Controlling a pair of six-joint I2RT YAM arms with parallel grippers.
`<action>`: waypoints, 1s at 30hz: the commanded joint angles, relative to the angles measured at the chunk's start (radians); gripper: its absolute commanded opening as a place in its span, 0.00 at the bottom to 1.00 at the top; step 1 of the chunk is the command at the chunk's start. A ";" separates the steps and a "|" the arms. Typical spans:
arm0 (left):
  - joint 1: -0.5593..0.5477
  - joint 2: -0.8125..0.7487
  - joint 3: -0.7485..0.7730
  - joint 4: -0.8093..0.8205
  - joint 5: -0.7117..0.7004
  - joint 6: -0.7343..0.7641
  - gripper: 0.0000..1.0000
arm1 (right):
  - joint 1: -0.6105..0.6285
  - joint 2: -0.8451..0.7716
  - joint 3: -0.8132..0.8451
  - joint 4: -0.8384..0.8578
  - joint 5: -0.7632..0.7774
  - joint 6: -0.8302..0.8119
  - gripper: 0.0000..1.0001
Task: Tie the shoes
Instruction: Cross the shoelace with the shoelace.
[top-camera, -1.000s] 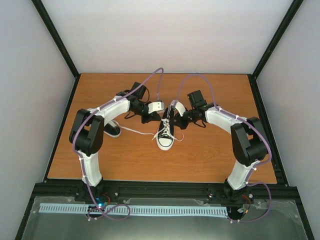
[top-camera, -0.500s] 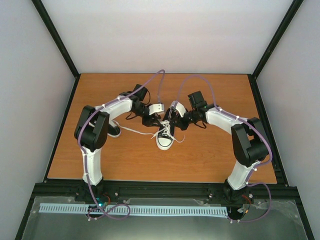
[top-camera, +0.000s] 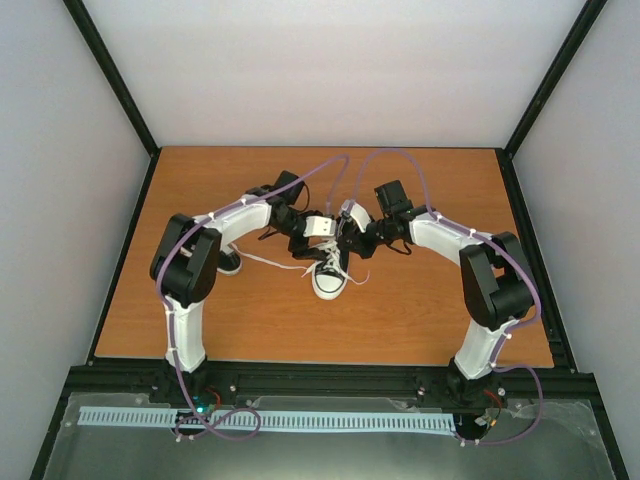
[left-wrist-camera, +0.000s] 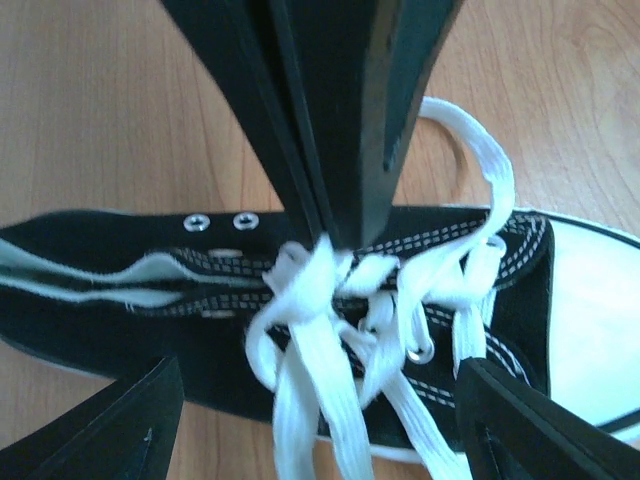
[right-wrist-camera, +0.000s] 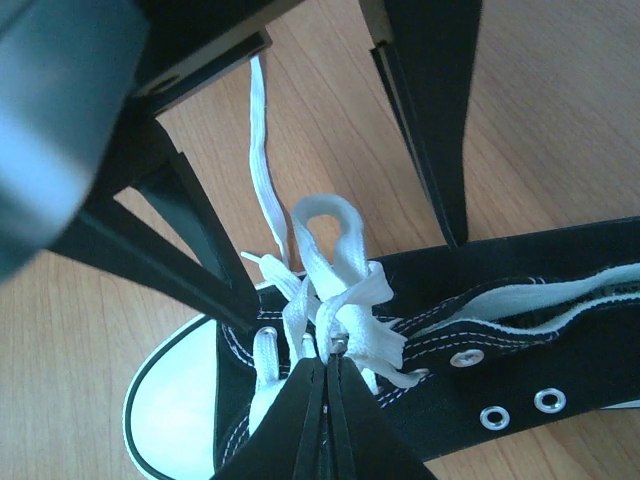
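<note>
One black shoe (top-camera: 329, 276) with a white toe cap lies mid-table, toe toward the arms. Its white laces (left-wrist-camera: 320, 300) are bunched in a loose knot with a loop (right-wrist-camera: 325, 215) standing up. My left gripper (left-wrist-camera: 320, 370) is open, and its fingers (right-wrist-camera: 170, 230) straddle the knot without touching it. My right gripper (right-wrist-camera: 328, 365) is shut, its tips pinching the lace at the knot's base. It reaches in from above (left-wrist-camera: 330, 130) in the left wrist view. The second shoe (top-camera: 228, 262) sits at the left, mostly hidden behind my left arm.
A loose lace end (top-camera: 272, 262) trails left across the wooden table (top-camera: 420, 310) toward the second shoe. Black frame rails (top-camera: 320, 378) border the table, and white walls stand close around it.
My left gripper has gone from shut to open, letting go of the lace, and has moved right over the shoe's knot. The right gripper has stayed shut in place.
</note>
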 joint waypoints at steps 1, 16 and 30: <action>-0.012 0.018 0.058 0.067 0.005 0.000 0.78 | -0.003 0.011 0.023 -0.004 -0.035 -0.006 0.03; -0.029 0.039 0.075 0.053 0.068 -0.022 0.37 | -0.005 0.011 0.024 0.001 -0.044 -0.006 0.03; -0.023 0.018 0.073 0.036 0.188 -0.252 0.01 | -0.011 -0.008 0.001 -0.019 -0.065 -0.021 0.04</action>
